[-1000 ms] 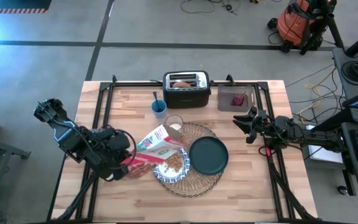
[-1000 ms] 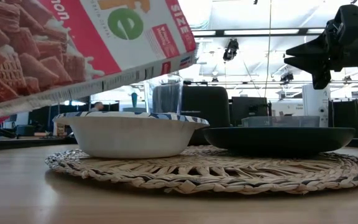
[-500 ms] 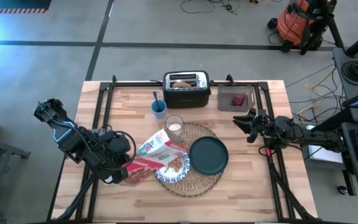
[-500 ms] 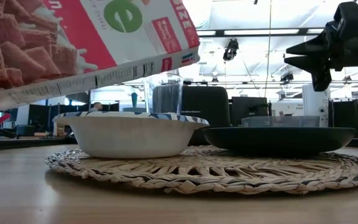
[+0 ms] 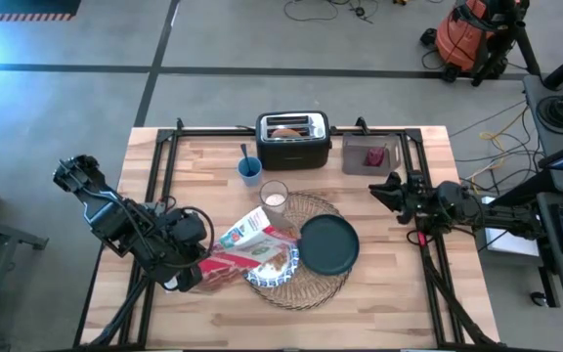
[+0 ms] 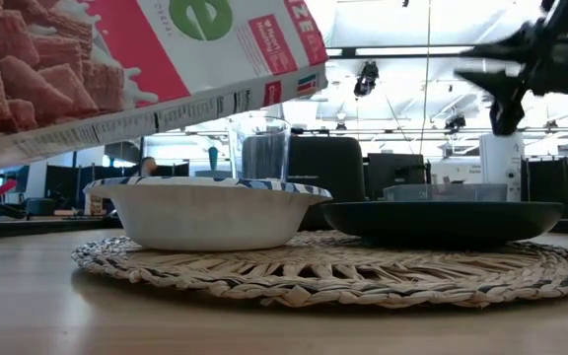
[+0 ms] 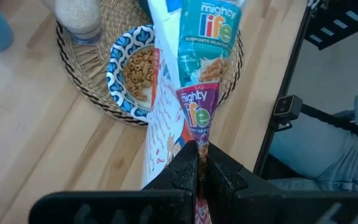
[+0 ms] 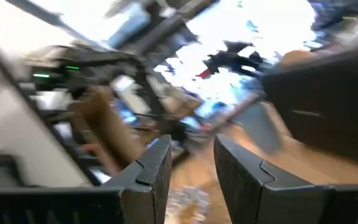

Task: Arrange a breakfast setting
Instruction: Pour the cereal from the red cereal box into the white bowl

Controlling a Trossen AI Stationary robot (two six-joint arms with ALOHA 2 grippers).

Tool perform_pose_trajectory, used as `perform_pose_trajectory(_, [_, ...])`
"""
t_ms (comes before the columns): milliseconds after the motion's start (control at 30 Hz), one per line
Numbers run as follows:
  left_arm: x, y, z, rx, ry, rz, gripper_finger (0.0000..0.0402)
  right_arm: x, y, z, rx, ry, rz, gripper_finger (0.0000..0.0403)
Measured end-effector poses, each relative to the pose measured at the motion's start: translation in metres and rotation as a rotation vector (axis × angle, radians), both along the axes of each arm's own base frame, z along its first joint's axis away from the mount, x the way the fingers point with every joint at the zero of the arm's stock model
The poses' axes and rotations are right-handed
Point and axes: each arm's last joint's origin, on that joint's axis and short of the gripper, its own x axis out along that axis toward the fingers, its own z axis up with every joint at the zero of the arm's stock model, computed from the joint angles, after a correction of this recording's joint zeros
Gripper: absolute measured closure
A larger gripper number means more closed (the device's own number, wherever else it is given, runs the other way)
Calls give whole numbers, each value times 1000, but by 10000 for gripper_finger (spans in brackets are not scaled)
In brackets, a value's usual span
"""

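Observation:
A red-and-white cereal box (image 5: 247, 240) (image 6: 146, 59) hangs slanting over the blue-and-white bowl (image 5: 272, 266) (image 7: 132, 71), with my left gripper (image 5: 195, 269) (image 7: 197, 168) shut on it. The bowl holds cereal and stands on the round woven placemat (image 5: 311, 286) (image 6: 343, 271). Beside the bowl on the mat is the dark teal plate (image 5: 328, 244) (image 6: 442, 219). The glass of milk (image 5: 274, 196) (image 7: 79, 18) stands at the mat's far left rim. My right gripper (image 5: 387, 188) (image 6: 476, 61) (image 8: 191, 168) hovers open over the table's right side with nothing between its fingers. My left gripper pinches the cereal box's narrow end edge (image 7: 195, 138) between its two fingers, coming from the table's left and slanting down. The box reaches away from the fingers over the bowl. It is lifted clear of bowl and mat and tilted.
A black-and-silver toaster (image 5: 293, 137) stands at the far edge with a small blue cup (image 5: 250, 169) in front of it. A grey tray (image 5: 369, 156) with a dark-red item lies at the far right. Bare wood lies along the near edge.
My left gripper has turned at the wrist without shifting. The box's free end has swung toward the near edge, from beside the glass to over the bowl. My right gripper has rolled in place, and its fingers stay as far apart as before.

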Motion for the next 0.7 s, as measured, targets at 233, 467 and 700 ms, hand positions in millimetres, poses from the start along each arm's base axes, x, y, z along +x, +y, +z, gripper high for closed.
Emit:
perform_pose_trajectory(233, [0,0,0,0,0,0,402,3,1,7,-50,-49,44,291])
perform_pose_trajectory(467, [0,0,0,-1,-1,0,402,24,0,13,-79,122,84,291])
perform_pose_trajectory(700, [1,0,0,-4,-3,0,402,56,-1,34,-98,470,162,291])
